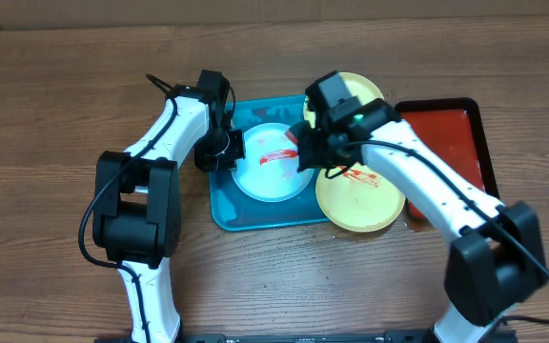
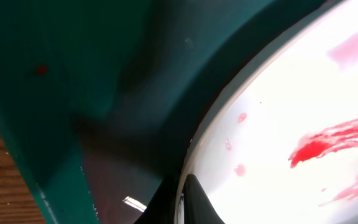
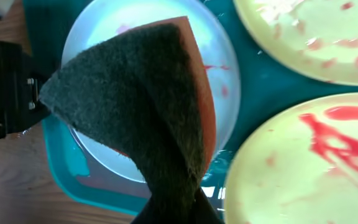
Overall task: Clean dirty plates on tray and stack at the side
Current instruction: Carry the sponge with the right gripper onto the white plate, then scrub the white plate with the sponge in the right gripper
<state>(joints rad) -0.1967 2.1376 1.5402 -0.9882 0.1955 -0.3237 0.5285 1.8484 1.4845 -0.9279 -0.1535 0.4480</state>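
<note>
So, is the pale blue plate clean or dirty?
Dirty: red sauce streaks cross the pale blue plate in the tray.

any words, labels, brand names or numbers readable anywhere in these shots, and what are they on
None can be read: no print shows on the turquoise tray, the pale blue plate, the yellow-green plates, the sponge, the red tray or anything else in view.

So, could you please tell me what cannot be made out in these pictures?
Left wrist: the bottom edge cuts off the left claw, so its grip on the light blue plate is unclear.
Right wrist: the sponge in the right claw covers that plate's middle, hiding any sauce beneath.
Overhead: the right arm hides part of the upper yellow plate.
</note>
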